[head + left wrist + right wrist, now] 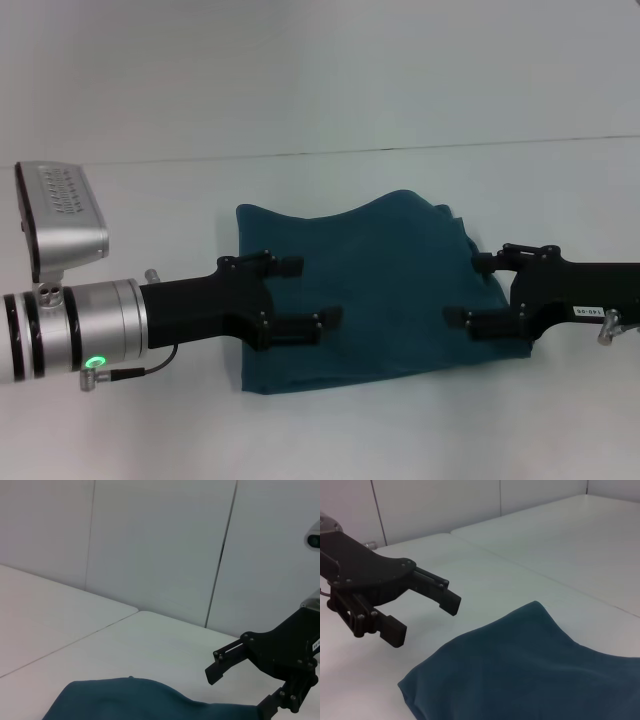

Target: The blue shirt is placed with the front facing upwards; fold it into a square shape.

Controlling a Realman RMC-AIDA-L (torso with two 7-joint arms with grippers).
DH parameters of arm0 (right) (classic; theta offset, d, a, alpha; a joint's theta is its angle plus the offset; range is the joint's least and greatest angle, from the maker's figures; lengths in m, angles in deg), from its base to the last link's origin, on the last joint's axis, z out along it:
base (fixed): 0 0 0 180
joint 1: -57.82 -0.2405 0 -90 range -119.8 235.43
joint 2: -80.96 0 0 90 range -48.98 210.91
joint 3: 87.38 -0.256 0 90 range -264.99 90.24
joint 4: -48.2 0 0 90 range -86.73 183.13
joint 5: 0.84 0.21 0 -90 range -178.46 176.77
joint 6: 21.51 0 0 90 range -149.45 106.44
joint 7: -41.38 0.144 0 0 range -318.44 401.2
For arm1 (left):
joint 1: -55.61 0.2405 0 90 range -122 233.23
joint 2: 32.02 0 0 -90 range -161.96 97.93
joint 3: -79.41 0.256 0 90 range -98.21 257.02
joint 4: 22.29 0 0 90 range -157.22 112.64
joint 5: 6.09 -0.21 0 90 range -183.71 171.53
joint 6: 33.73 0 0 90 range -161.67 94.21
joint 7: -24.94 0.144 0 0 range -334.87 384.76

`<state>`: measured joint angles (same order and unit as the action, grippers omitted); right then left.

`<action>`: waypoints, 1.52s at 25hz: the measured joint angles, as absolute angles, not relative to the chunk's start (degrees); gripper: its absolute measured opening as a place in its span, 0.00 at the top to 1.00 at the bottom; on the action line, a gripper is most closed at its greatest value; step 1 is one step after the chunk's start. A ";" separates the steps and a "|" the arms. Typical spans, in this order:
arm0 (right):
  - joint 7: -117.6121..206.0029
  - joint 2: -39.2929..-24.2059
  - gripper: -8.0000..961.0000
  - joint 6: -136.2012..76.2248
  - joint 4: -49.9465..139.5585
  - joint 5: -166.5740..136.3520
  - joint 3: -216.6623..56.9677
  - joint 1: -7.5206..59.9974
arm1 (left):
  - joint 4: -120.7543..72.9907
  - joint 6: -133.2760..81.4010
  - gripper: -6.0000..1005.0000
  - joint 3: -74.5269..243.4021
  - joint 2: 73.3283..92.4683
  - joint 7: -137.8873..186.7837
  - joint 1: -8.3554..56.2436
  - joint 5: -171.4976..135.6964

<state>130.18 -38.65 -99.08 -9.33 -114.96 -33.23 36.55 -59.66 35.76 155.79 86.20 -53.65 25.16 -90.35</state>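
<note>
The dark teal-blue cotton shirt (360, 295) lies folded into a rough rectangle mid-way across the white worktop (150, 200); the left claw (310, 292) and right claw (466, 290) hover over its side edges, fingers apart and empty. Its far edge humps up, so the fold could spring open or come out lopsided. The head view gives the whole outline; the right wrist view shows a rounded, soft corner.

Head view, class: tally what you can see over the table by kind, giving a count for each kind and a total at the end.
Blue shirt, folded, lying on the white table: 1
Black pincers, open, above the shirt, the left pincer and the right pincer: 2
Silver camera box on the left arm: 1
Total: 4
</note>
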 joint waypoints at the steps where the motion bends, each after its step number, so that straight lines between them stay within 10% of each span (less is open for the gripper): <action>1: 130.16 -38.65 0.03 -99.08 -9.28 -115.01 -33.24 36.53 | -59.78 35.77 0.10 155.76 86.29 -53.61 25.29 -90.36; 38: 130.63 -38.92 0.03 -98.59 -9.63 -114.87 -33.94 36.45 | -62.72 37.19 0.11 154.43 86.72 -53.58 27.53 -90.37</action>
<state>130.63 -38.92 -98.59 -9.63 -114.87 -33.94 36.45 -62.72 37.19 154.43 86.72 -53.58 27.53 -90.37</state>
